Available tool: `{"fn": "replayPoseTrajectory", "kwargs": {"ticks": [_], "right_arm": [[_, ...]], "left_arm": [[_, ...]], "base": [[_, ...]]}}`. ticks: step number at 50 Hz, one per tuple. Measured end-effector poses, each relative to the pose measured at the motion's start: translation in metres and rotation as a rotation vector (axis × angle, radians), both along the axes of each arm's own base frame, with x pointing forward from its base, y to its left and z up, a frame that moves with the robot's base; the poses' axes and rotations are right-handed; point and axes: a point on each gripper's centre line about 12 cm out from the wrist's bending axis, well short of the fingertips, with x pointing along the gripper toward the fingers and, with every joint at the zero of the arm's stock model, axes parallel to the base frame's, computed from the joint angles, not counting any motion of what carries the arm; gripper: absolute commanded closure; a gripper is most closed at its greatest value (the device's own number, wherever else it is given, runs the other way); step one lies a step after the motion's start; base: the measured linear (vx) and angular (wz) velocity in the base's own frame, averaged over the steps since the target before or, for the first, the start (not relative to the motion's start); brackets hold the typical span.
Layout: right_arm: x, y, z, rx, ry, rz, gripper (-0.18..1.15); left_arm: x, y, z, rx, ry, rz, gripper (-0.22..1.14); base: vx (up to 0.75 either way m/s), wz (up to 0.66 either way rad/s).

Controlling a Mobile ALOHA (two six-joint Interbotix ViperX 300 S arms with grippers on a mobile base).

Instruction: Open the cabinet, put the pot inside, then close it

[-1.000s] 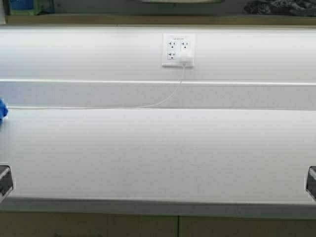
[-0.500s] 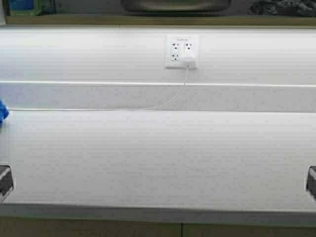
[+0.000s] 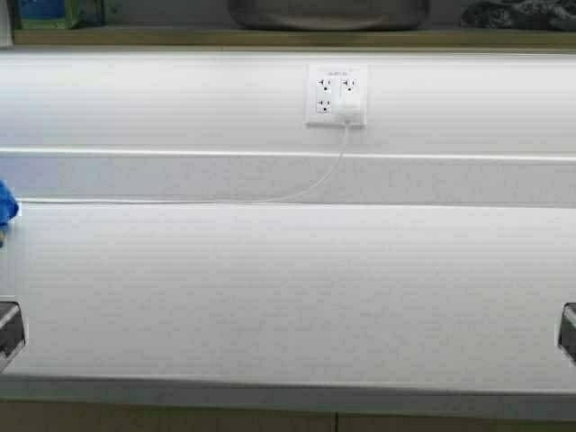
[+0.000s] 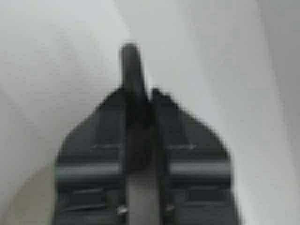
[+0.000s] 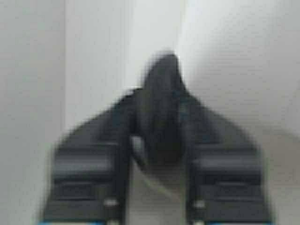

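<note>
The grey pot (image 3: 328, 13) shows only as its lower body at the top middle of the high view, just above the cabinet's wooden shelf edge (image 3: 180, 37). I cannot tell whether it rests on the shelf. The cabinet doors are out of view. Neither gripper shows in the high view. In the left wrist view my left gripper (image 4: 138, 93) is opening around a thin black loop handle (image 4: 131, 61) that sticks out past the fingertips. In the right wrist view my right gripper (image 5: 159, 93) is opening around the other black handle (image 5: 161, 75).
A white counter (image 3: 288, 288) runs below a white wall with an outlet (image 3: 336, 94) and a plugged-in white cable (image 3: 297, 191). A blue object (image 3: 4, 209) sits at the far left. On the shelf are a blue-green container (image 3: 45, 11) and a dark heap (image 3: 517, 13).
The robot has moved: the outlet and the counter's front edge have shifted down and slightly right. The pot's underside has come into view at the top middle.
</note>
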Motion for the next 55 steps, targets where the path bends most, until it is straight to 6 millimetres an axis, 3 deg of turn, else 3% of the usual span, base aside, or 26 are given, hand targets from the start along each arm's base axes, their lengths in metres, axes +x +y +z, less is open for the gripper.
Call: {"fn": "replayPoseTrajectory", "kwargs": {"ticks": [6, 15, 41, 50, 55], "right_arm": [[-0.009, 0.000, -0.007, 0.013, 0.005, 0.005, -0.07], [-0.017, -0.007, -0.013, 0.006, -0.006, -0.012, -0.07], [-0.053, -0.020, 0.006, 0.007, -0.119, -0.043, -0.07], [-0.085, -0.025, -0.002, -0.023, -0.121, -0.037, -0.06], [-0.114, -0.021, 0.000, -0.091, -0.158, 0.010, 0.06]], "left_arm": [[-0.006, 0.003, -0.008, -0.068, -0.030, 0.013, -0.08], [-0.018, 0.002, -0.019, -0.112, -0.040, 0.015, -0.10], [-0.066, 0.033, 0.011, -0.146, -0.162, 0.064, -0.09], [-0.095, 0.044, 0.020, -0.120, -0.187, 0.055, -0.06], [-0.119, 0.044, 0.018, -0.047, -0.205, 0.015, 0.13]], "base": [[0.01, 0.01], [0.00, 0.01], [0.00, 0.00], [0.00, 0.00], [0.00, 0.00]]}}
